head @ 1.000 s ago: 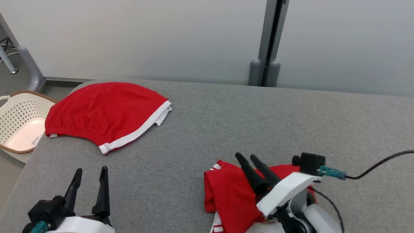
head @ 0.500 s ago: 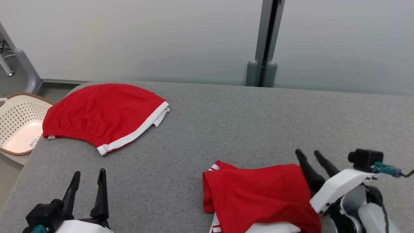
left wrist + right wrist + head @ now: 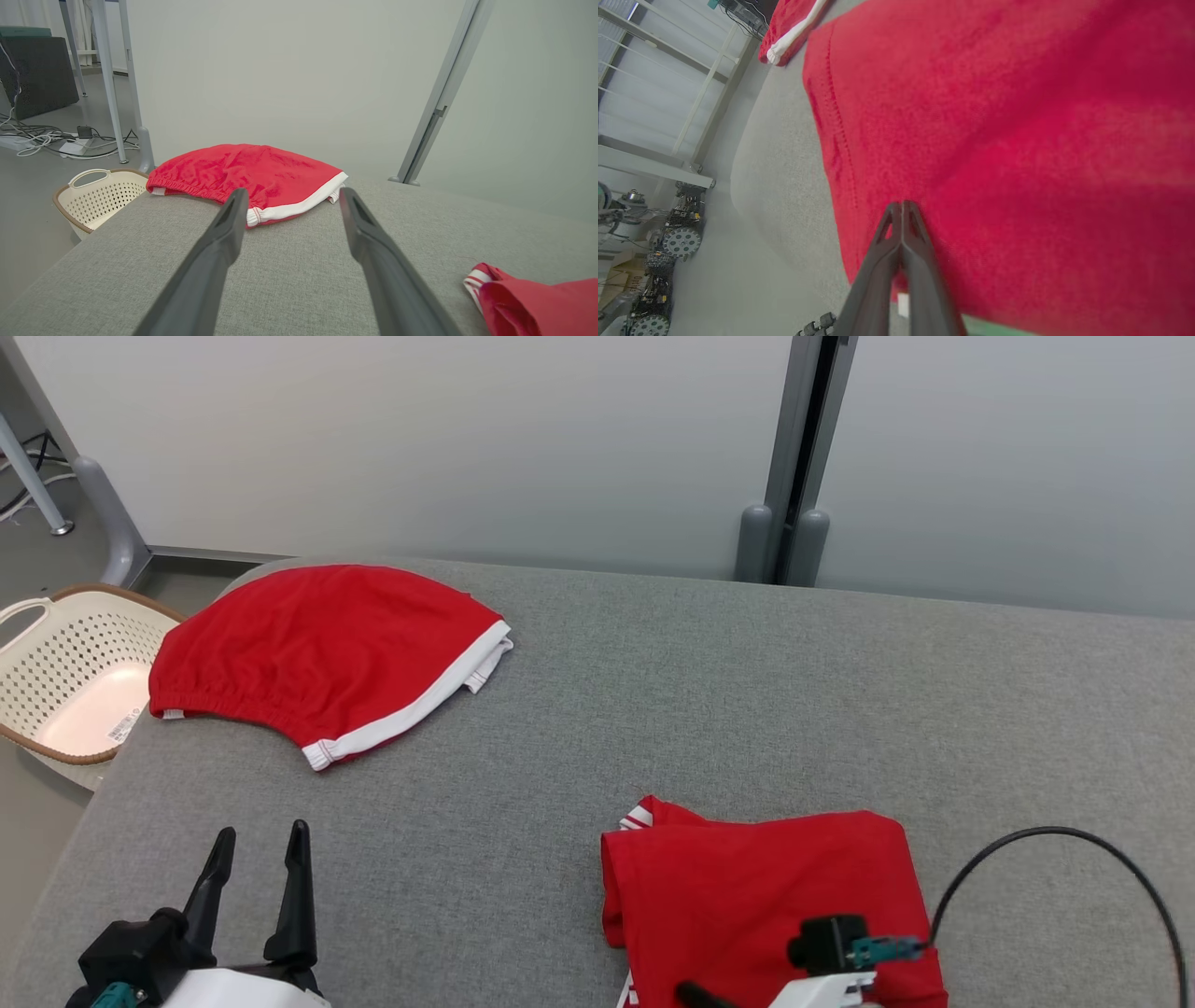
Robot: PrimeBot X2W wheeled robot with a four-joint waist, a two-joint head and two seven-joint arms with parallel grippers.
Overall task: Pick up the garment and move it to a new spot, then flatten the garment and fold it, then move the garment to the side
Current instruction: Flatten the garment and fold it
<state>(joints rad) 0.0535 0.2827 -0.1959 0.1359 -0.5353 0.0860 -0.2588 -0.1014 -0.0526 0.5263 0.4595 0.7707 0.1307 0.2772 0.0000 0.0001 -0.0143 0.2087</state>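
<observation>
Jaws of the right gripper (image 3: 902, 205) are pressed fully together, with the folded red garment (image 3: 756, 887) spread just under and ahead of their tips; whether cloth is pinched cannot be told. Jaws of the left gripper (image 3: 263, 831) are held wide apart, a second red garment (image 3: 317, 644) lying well ahead. Flattening is judged to be in hand; next a smoothing stroke is called for, without the fold being dragged.

High head, low wrists, common garment (image 3: 766, 887)
</observation>
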